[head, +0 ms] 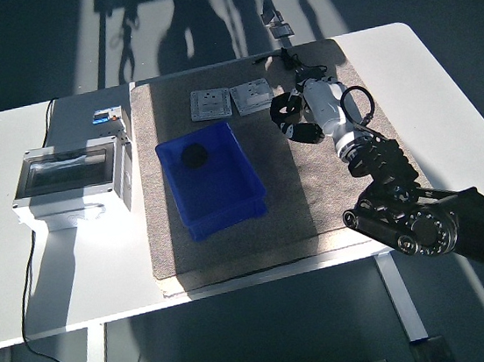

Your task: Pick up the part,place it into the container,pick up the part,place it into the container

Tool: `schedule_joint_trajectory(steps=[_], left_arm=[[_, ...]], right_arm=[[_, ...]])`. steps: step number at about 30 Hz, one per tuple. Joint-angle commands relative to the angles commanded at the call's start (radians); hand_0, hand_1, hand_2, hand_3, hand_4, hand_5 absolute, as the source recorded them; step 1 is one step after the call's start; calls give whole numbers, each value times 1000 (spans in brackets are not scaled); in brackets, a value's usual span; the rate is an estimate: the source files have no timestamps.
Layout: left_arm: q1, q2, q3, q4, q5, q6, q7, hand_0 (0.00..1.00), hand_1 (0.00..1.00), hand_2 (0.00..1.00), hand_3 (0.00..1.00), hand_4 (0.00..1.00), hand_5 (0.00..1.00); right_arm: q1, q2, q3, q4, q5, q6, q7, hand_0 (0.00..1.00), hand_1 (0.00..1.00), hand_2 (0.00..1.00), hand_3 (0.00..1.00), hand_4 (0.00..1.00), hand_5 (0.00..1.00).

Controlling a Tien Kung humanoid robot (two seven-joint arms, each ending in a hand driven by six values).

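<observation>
Blue plastic is the brightest thing here: the container [213, 178], an open bin, sits on the left part of a grey mat [288, 193] on the white table [441, 77]. A round black part [194, 156] already lies inside it, near the far corner. The bin is open on top, so things can be dropped in from above.

From the head view, the right hand [298, 119] reaches in over the far right part of the mat. Its fingers are curled around a small black part [284, 108], and I think it is being held up off the mat, though the dark shapes make it hard to be sure. The hand is to the right of the bin and a bit farther back. I think this is the carrying step, with the drop into the bin not done yet. The left hand is nowhere in the picture.

There is open mat between the hand and the bin, so the way across looks free. Two grey switch plates [232, 101] lie just behind the bin, and a black plug with a cord [297, 66] lies at the far edge of the mat, close behind the hand. The hand should stay clear of those. A grey box with a clear lid [69, 176] stands well to the left, off the mat. The bin's right wall is the edge the hand must get over.
</observation>
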Motion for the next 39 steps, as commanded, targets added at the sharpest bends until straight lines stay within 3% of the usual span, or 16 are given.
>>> schedule_joint_trajectory(steps=[7, 12, 14, 15, 20, 21, 25, 26, 27, 32, 33, 39], left_arm=[[4, 1, 11, 0, -22, 5, -6, 691, 644, 596, 545, 546, 451], [2, -1, 12, 0, -28, 7, -6, 691, 644, 609, 555, 564, 497], [4, -3, 11, 0, -28, 7, -6, 691, 644, 609, 555, 564, 497], [5, -3, 10, 0, -27, 6, -5, 690, 643, 605, 554, 555, 477], [6, -8, 7, 0, -15, 2, -2, 690, 643, 605, 554, 555, 477], [6, -8, 7, 0, -15, 2, -3, 690, 644, 611, 557, 563, 489], [5, -9, 7, 0, -18, 5, -6, 690, 644, 611, 557, 563, 489], [5, -9, 7, 0, -19, 5, -6, 690, 644, 611, 557, 563, 489], [5, -9, 7, 0, -20, 5, -6, 690, 643, 611, 557, 564, 488], [6, -7, 3, 0, -21, 4, -8, 690, 643, 611, 557, 564, 488], [6, -7, 3, 0, -22, 4, -8, 690, 643, 622, 562, 590, 539], [4, -6, 4, 0, -24, -1, -6, 690, 644, 625, 565, 593, 549]], right_arm=[[21, 0, -94, 172, 23, 0, 8, 837, 471, 319, 400, 527, 113], [32, 19, -157, 254, -49, 15, -53, 836, 473, 332, 400, 521, 115], [31, 26, -178, 263, -72, 44, -63, 836, 473, 332, 400, 521, 115], [31, 28, -184, 264, -78, 57, -64, 860, 500, 391, 467, 506, 128], [28, 34, -206, 262, -83, 139, -53, 860, 500, 391, 467, 506, 128], [27, 34, -208, 261, -83, 151, -52, 885, 531, 557, 684, 489, 133], [23, 33, -211, 258, -79, 191, -49, 885, 531, 557, 684, 489, 133], [22, 32, -211, 257, -78, 196, -49, 885, 531, 557, 684, 489, 133], [21, 32, -210, 256, -78, 199, -49, 906, 576, 668, 733, 479, 136], [12, 27, -183, 246, -98, 198, -61, 906, 576, 668, 733, 479, 136], [10, 26, -172, 242, -107, 194, -66, 913, 597, 670, 766, 476, 138], [3, 18, -139, 227, -132, 156, -87, 909, 598, 664, 774, 463, 142]])
